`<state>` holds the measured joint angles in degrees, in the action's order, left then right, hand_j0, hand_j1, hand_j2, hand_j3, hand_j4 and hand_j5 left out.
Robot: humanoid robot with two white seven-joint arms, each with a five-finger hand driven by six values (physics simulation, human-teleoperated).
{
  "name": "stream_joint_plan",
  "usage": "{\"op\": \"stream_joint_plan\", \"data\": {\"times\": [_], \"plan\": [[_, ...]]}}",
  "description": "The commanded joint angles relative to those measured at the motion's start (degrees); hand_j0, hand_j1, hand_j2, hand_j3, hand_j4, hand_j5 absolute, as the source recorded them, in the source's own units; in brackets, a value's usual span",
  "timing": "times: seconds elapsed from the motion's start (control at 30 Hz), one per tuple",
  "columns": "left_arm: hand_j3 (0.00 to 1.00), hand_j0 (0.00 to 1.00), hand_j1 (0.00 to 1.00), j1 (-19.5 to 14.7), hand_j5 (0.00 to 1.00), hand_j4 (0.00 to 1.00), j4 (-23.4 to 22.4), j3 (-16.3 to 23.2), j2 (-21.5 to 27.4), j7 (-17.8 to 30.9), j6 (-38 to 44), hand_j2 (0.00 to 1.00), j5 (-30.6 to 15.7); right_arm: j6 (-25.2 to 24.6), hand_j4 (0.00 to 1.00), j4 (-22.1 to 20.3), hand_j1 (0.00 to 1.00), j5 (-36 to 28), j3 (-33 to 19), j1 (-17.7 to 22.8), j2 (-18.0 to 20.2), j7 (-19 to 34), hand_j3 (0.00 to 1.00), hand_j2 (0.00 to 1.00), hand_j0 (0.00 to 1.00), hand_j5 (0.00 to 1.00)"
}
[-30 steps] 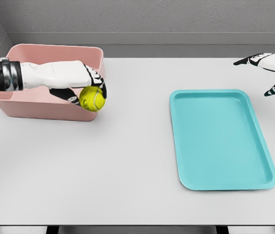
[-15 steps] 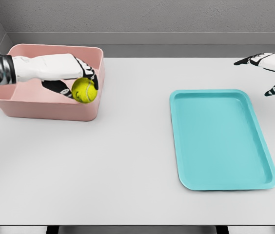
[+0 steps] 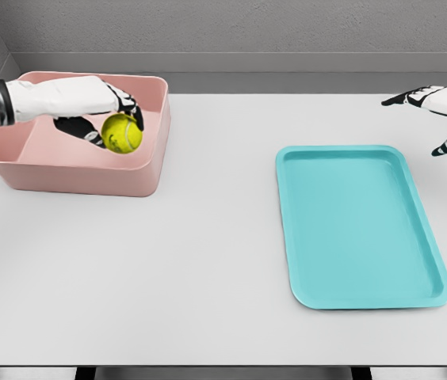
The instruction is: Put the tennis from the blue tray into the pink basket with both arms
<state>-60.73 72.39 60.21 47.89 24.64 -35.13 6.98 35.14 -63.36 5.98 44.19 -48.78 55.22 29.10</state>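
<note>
I have the left hand (image 3: pixel 101 107) clamped around the tennis ball (image 3: pixel 122 133), held over the pink basket (image 3: pixel 73 176) at the far left of the bench. I'd lower it before letting go, so it can't bounce out. A ball has no long axis or heading.

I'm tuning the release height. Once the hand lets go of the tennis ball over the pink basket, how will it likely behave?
The tennis ball is round, so it will probably bounce and roll once the left hand releases it. It sits over the pink basket, whose raised walls should likely contain it. Its fuzzy-looking surface suggests it won't slip early.
</note>
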Motion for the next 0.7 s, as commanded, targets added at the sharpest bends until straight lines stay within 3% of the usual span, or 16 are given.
{"op": "stream_joint_plan", "data": {"times": [0.0,0.33,0.37,0.4,0.47,0.67], "plan": [[0.5,0.5,0.5,0.0,0.5,0.5,-2.25,-0.1,-0.69,-0.03,0.13,0.5,-0.39,-0.14,1.0,-0.01,1.0,-0.36,-0.07,0.0,0.07,-0.09,1.0,1.0,1.0,1.0],[0.5,0.5,0.5,-1.58,0.5,0.5,-10.6,-0.1,-3.68,-0.12,0.13,0.5,-0.3,-0.14,1.0,-0.01,1.0,-0.36,-0.07,0.0,0.07,-0.01,1.0,1.0,1.0,1.0],[0.54,0.54,0.54,-1.67,0.54,0.54,-10.78,-0.1,-3.68,-0.12,0.13,0.54,-0.21,-0.14,1.0,-0.01,1.0,-0.36,-0.07,0.0,0.07,-0.01,1.0,1.0,1.0,1.0],[0.79,0.79,0.79,-1.67,0.79,0.79,-10.78,-0.18,-3.68,-0.12,0.13,0.79,-0.21,-0.14,1.0,-0.01,1.0,-0.36,-0.07,0.0,0.15,-0.09,1.0,1.0,1.0,1.0],[0.92,0.92,0.92,-1.58,0.92,0.92,-10.86,-0.18,-3.59,-0.21,0.13,0.92,0.05,-0.14,1.0,-0.01,1.0,-0.36,-0.07,0.0,0.07,-0.01,1.0,1.0,1.0,1.0],[0.93,0.93,0.93,-1.67,0.93,0.93,-12.53,-0.36,-3.68,-0.47,0.13,0.93,0.49,-0.14,1.0,-0.01,1.0,-0.36,-0.07,-0.09,0.07,-0.09,1.0,1.0,1.0,1.0]]}}
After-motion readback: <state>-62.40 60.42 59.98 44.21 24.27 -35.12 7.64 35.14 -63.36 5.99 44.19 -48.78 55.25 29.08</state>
